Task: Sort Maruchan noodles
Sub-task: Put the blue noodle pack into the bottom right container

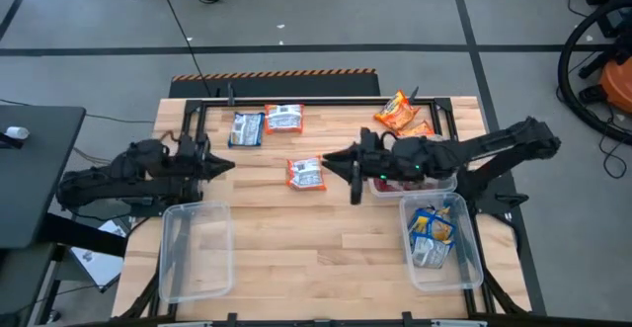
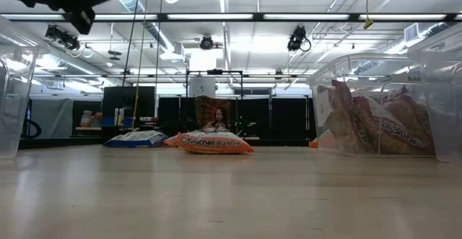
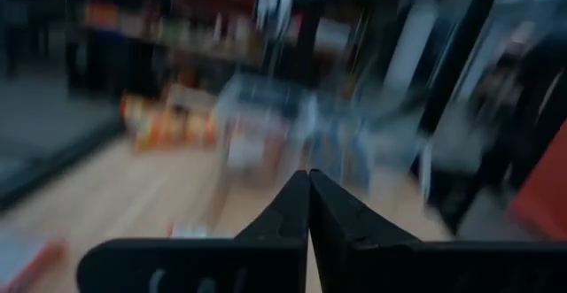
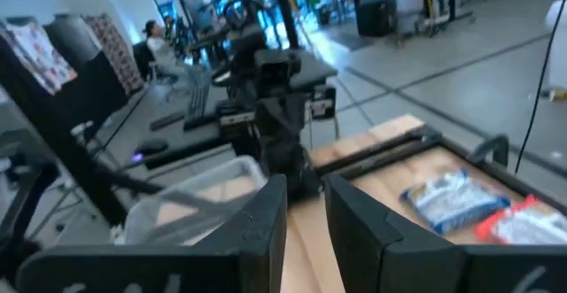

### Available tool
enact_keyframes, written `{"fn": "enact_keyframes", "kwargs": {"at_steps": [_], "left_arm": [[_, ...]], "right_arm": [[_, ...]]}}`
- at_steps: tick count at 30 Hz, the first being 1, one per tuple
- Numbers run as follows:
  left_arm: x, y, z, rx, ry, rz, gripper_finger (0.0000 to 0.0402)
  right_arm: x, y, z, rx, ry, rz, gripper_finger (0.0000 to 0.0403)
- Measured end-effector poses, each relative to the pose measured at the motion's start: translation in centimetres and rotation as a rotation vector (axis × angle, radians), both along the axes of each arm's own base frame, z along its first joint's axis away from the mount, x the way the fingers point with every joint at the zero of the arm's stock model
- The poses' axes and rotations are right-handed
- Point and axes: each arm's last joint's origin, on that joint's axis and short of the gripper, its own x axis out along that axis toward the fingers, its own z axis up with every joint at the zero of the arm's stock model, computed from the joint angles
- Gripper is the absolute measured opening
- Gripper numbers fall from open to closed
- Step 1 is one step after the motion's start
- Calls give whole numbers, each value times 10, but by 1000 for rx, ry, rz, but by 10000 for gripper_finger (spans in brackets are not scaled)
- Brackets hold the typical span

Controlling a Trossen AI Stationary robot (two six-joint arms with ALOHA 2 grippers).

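High view: the wooden table carries noodle packets scattered across its far half. A blue packet lies just beside a red-and-white packet near the far edge, another red-and-white packet sits alone nearer the middle, and two orange packets lie together toward the far right corner.

A clear bin stands at the near left with nothing visible inside. A second clear bin at the near right holds blue-and-yellow packets. A third bin, mostly hidden under the right arm, shows red packets inside.

The left gripper hangs over the left part of the table, just beyond the far end of the left bin, pointing toward the middle. In the left wrist view its fingers are pressed tip to tip with nothing between them.

The right gripper reaches in from the right, above the table just beside the lone red-and-white packet but not touching it. The right wrist view shows its fingers a narrow gap apart, with nothing held.

Low view: the middle packet lies flat on the table, the blue one behind it to the left, and the red packets lean upright inside their bin.
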Motion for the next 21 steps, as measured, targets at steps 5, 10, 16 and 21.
{"fn": "enact_keyframes", "kwargs": {"at_steps": [5, 10, 16, 21], "left_arm": [[4, -1, -27, 38, -145, -4, 12], [8, 0, -48, 37, -186, 2, 8], [11, 1, -60, 98, -126, 26, 12], [12, 1, -64, 87, -86, 26, 12]], "right_arm": [[13, -7, -5, -64, -25, -46, 86], [23, -11, -8, -122, -42, -68, 86], [24, -19, -9, 7, -64, -100, 86], [23, -21, -9, 45, -70, -170, 86]]}}
